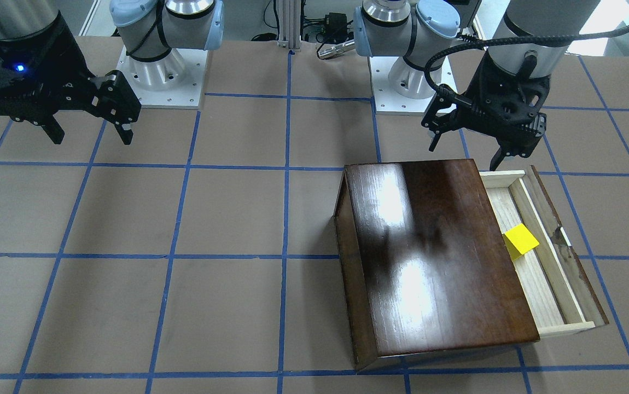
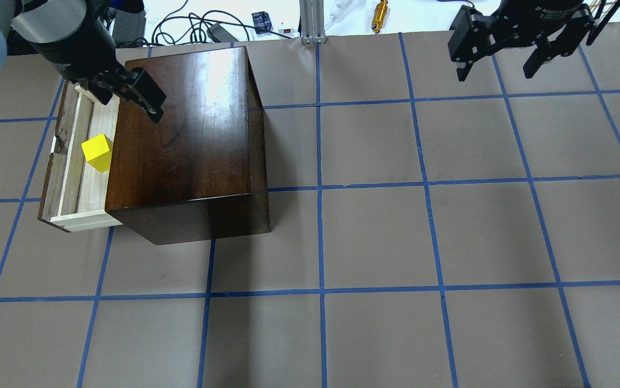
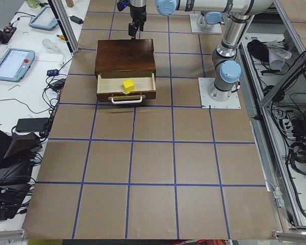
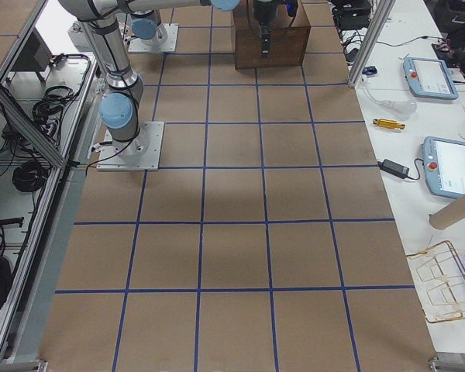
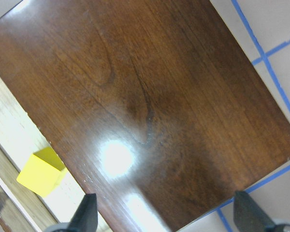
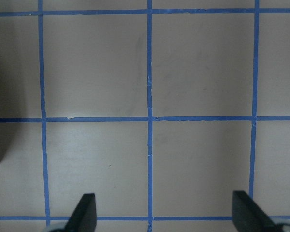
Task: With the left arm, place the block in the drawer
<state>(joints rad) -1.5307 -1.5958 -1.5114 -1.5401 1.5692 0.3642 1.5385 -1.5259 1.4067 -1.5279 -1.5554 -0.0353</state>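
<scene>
Hovering over the cabinet (image 1: pixel 435 257), the left gripper (image 1: pixel 463 157) has its jaws spread wide and nothing in them. From the wrist view it's just glossy dark cabinet top between the two fingertips. The block (image 1: pixel 521 239) is down in the open drawer (image 1: pixel 546 257), lower than the jaws and off past the outer side of one finger, touching neither. It sits on the pale tray floor close beside the cabinet body, about midway along the drawer. The right gripper (image 1: pixel 92 139) hangs well apart from all that over the table (image 1: pixel 128 219), jaws also wide open and empty, with only blue tape lines (image 6: pixel 149 118) showing between them.
</scene>
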